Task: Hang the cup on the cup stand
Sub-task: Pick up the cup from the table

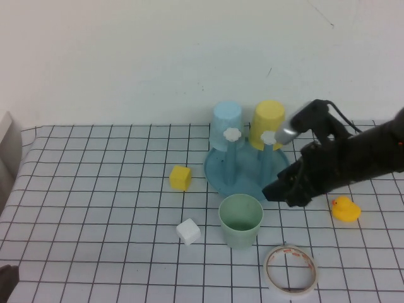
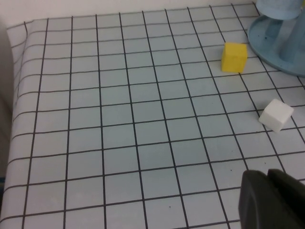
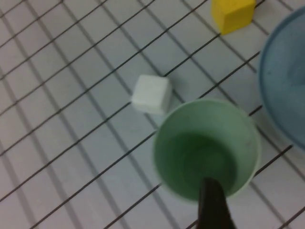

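– Green plastic first: where will you find the cup [image 1: 240,219]?

– You see it mouth up on the gridded cloth [image 1: 95,189], just on the near side of the cup stand [image 1: 221,173] and clear of it. It hangs on no peg. From the right wrist camera you look straight down into it, and nothing lies inside.

– And your right gripper [image 1: 278,190]?

– It is in the air just to the right of the cup, near the stand's front rim, at the end of the dark arm that reaches in from the right. In the wrist view a dark part of it crosses the cup's rim. Whether it is open or closed, you cannot tell from these views, but it has no hold on the cup yet.

– What is on the stand?

– You have a light blue cup [image 1: 226,123] and a yellow cup [image 1: 267,123], each upside down on a rear peg. Two white flower knobs show in front of them.

– The left gripper [image 2: 268,179]?

– Closed, with nothing in it, above bare cloth on the left side of the table, well apart from the cup.

– Anything else around your work?

– A yellow block [image 1: 180,177] lies left of the stand, a white block [image 1: 188,231] just left of the cup, a roll of tape [image 1: 268,271] flat in front and to the right of the cup, and a yellow toy duck [image 1: 345,209] further right.
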Motion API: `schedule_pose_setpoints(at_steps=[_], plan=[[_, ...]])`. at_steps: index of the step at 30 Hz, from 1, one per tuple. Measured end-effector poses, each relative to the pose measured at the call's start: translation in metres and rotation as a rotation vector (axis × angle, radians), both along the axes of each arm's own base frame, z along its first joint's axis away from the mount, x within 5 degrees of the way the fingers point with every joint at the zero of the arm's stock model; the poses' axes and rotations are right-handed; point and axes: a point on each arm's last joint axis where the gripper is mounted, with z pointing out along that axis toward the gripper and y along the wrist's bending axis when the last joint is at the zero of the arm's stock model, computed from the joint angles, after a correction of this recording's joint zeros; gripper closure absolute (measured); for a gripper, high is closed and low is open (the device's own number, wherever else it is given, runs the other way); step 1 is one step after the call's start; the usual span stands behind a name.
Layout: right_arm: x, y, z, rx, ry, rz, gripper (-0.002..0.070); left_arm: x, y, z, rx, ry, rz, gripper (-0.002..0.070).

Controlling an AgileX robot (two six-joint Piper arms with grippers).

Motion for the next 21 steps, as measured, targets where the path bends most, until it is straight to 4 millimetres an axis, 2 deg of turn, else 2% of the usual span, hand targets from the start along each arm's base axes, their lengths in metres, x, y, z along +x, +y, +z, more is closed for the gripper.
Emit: schedule_pose_setpoints(at_steps=[4, 7, 15, 21], plan=[[0.024, 0.006, -0.022, -0.015, -0.009, -0.064, 0.0276, 0.0, 0.0, 0.0, -0.009, -0.004, 0.002, 0.0676], [0.032, 0.009, -0.044, 0.002, 0.048, -0.111, 0.0274, 0.0, 0.0, 0.001, -0.012, -0.004, 0.002, 0.0676], [0.032, 0.017, -0.084, 0.032, 0.189, -0.123, 0.0274, 0.0, 0.0, 0.001, -0.014, -0.003, 0.002, 0.0676], [0.029, 0.024, -0.1, 0.016, 0.221, -0.096, 0.0294, 0.0, 0.0, 0.001, -0.016, -0.003, 0.002, 0.0676]])
